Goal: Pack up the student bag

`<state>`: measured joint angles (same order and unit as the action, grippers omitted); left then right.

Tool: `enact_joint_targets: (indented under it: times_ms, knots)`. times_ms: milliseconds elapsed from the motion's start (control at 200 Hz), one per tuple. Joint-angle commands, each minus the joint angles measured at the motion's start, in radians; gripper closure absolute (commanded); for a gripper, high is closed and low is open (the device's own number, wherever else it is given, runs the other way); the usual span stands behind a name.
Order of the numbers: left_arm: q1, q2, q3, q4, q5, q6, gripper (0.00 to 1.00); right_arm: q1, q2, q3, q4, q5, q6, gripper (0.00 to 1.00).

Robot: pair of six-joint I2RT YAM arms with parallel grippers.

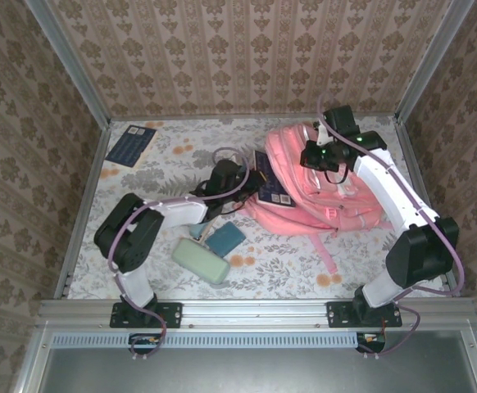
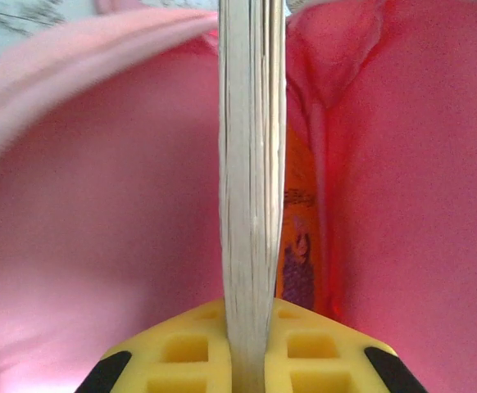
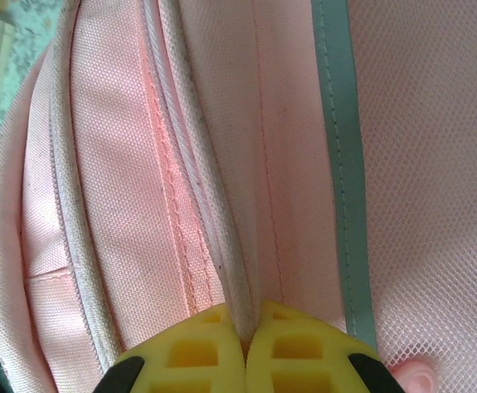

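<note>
The student bag, a big pink backpack, lies at the right middle of the table with its mouth facing left. My left gripper is shut on a dark blue book that sits partly inside that mouth. In the left wrist view the book's pale page edge runs up from between the yellow fingers, with the pink bag interior on both sides. My right gripper is over the bag's top. It is shut on a white piped seam of the bag.
A pale green pencil case and a small teal notebook lie near the front, left of the bag. Another dark blue book rests at the back left corner. An orange item shows inside the bag. Patterned walls enclose the table.
</note>
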<state>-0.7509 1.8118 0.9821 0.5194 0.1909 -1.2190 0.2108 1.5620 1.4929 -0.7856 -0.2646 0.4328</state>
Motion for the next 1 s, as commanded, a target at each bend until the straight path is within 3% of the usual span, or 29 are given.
enact_joint_targets:
  times_ms: [0,360,535,615,750,990]
  knots:
    - [-0.052,0.066,0.088,0.147,-0.072,-0.060,1.00,-0.028,-0.052,0.046,0.087,-0.121,0.068,1.00]
    - [-0.195,0.283,0.335,0.141,-0.204,-0.099,1.00,-0.049,-0.034,0.042,0.123,-0.182,0.107,1.00]
    - [-0.233,0.386,0.475,0.034,-0.246,-0.106,1.00,-0.049,-0.037,0.031,0.134,-0.194,0.114,1.00]
    - [-0.244,0.428,0.525,0.010,-0.235,-0.105,0.85,-0.049,-0.039,0.022,0.137,-0.194,0.116,1.00]
    - [-0.256,0.397,0.509,-0.082,-0.272,-0.083,0.48,-0.049,-0.043,0.019,0.132,-0.187,0.108,1.00]
    - [-0.243,0.234,0.412,-0.248,-0.342,-0.002,0.23,-0.052,-0.039,0.014,0.129,-0.183,0.097,1.00]
